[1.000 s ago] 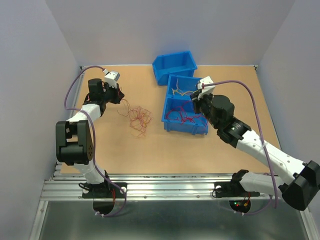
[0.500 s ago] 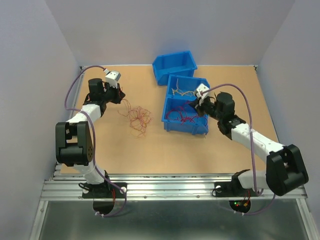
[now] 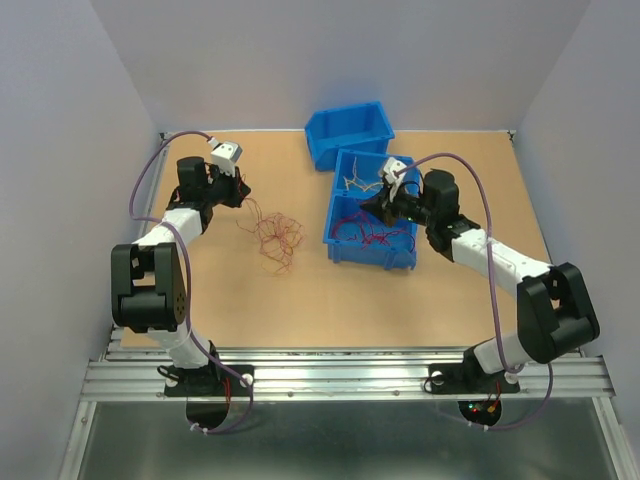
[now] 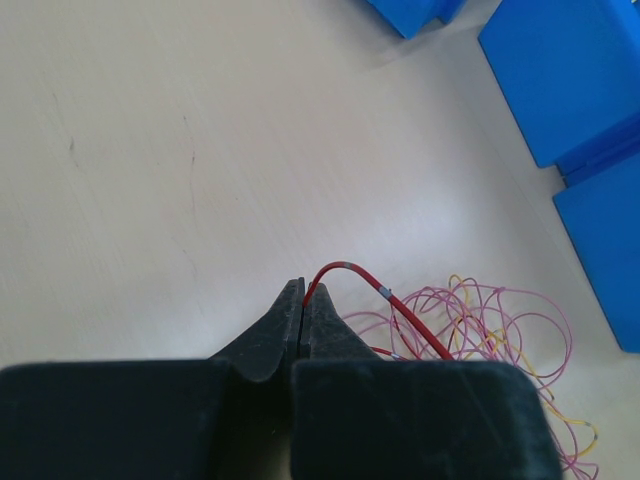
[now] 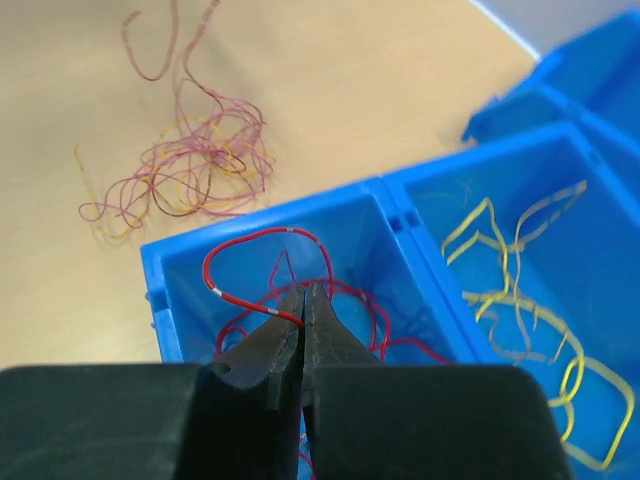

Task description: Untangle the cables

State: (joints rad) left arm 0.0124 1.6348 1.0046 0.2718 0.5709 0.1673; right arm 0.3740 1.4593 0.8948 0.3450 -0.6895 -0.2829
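Handling (judged): the thin red, orange and yellow wire cables (image 3: 275, 235) look near weightless, limp and a little springy. They will likely snag on each other and drag neighbours along, so a slow pull suits them better than a jerk. Best hold is 1 free end or 1 outer loop standing clear of the knot, pinched at the very tips of the jaws.

State, left gripper (image 4: 303, 290): jaws fully closed with no gap, pinching 1 red strand (image 4: 410, 317) at the tips. The strand arcs out of the tips and runs off to the right of the jaws into the loose tangle (image 4: 480, 320). The tangle lies on the pale table top (image 4: 150, 150), just right of the tips.

State, right gripper (image 5: 303, 295): jaws closed, no gap. 1 red loop (image 5: 255, 238) rises just ahead of the tips and seems to run into them, so I judge it held. Under and ahead of these jaws is the near blue plastic bin (image 5: 175, 300), holding red strands. To their right is the second blue bin (image 5: 620, 250), holding yellow strands (image 5: 490, 297). The tangle sits beyond the jaws to the left, well apart.

Look: hair-fine wires, pink-red and yellow mixed in many overlapping loops. The red ones carry a few pale bands.
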